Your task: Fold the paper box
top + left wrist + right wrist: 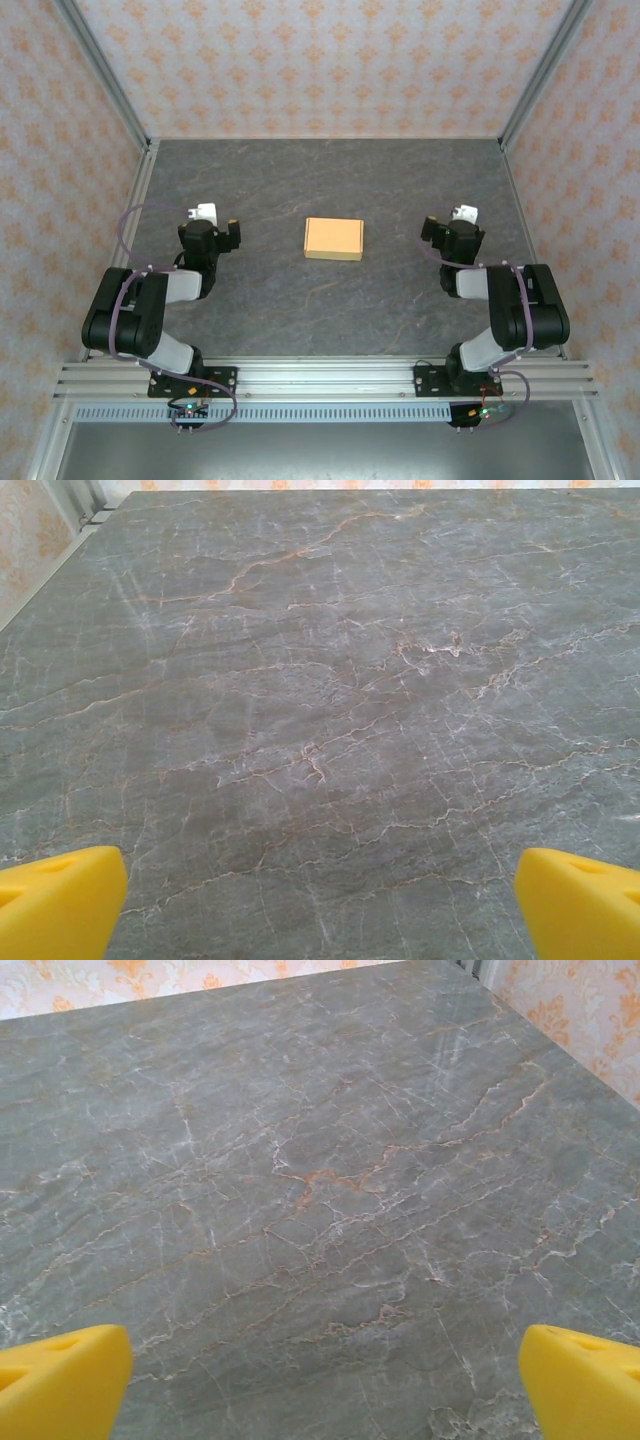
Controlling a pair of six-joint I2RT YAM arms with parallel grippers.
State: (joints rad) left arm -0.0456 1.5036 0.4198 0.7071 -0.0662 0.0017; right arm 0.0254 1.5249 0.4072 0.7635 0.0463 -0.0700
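Left jaws: spread wide on the left gripper (320, 912). The yellow fingertips (58, 902) sit in the bottom corners of the left wrist view, nothing is pinched, and bare grey marbled table (320, 730) is seen between them.
Right jaws: same deal on the right gripper (325, 1392). They're opened fully and nothing is held or touched.
Arms: both are folded up near their bases, at lower left and lower right of the top view.
Paper box: the paper box (334, 238) lies flat at the centre of the top view, between the two grippers and well apart from both. It reads as a closed, shallow tan rectangle, and no loose flaps can be made out.
Step in hand: probably the tail end. The folding looks finished and the arms look parked, though a flap left untucked can't be ruled out at this size.
Next move: likely nothing is needed. If a flap does need tucking, both grippers would have to be brought in to the centre, one to pin the box and one to press. Thin card like that is expected to slide easily.
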